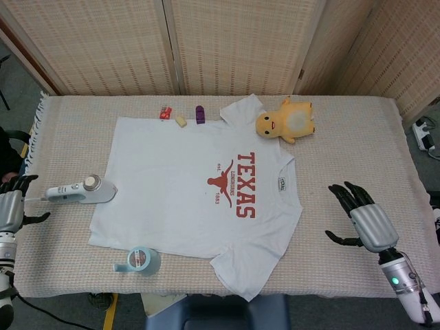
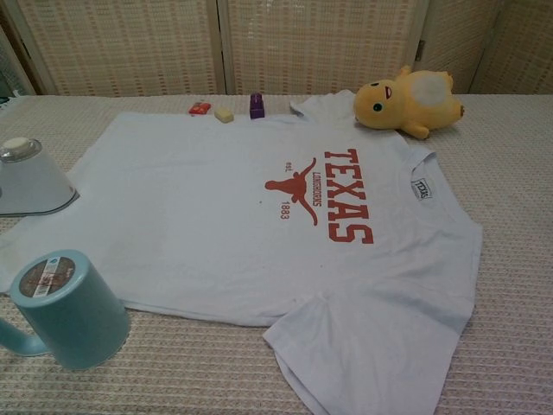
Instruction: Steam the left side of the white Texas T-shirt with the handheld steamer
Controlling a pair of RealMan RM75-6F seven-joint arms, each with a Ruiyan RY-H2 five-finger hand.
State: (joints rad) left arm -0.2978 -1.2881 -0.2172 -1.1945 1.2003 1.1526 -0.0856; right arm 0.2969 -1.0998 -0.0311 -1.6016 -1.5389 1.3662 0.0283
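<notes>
The white Texas T-shirt [image 1: 199,185] [image 2: 268,216] lies flat on the table with its red print facing up. The handheld steamer [image 1: 81,192] [image 2: 28,177] lies on the cloth at the shirt's left edge, with nothing holding it. My left hand [image 1: 10,206] is at the far left edge of the table, apart from the steamer's handle, fingers spread. My right hand [image 1: 363,216] hovers over the table's right part, well off the shirt, fingers spread and empty. Neither hand shows in the chest view.
A light blue mug [image 1: 139,260] [image 2: 65,307] lies by the shirt's near left corner. A yellow plush toy [image 1: 285,120] [image 2: 406,95] sits at the shirt's far right. Small red [image 1: 165,113], cream [image 1: 181,121] and purple [image 1: 199,114] items lie along the far hem.
</notes>
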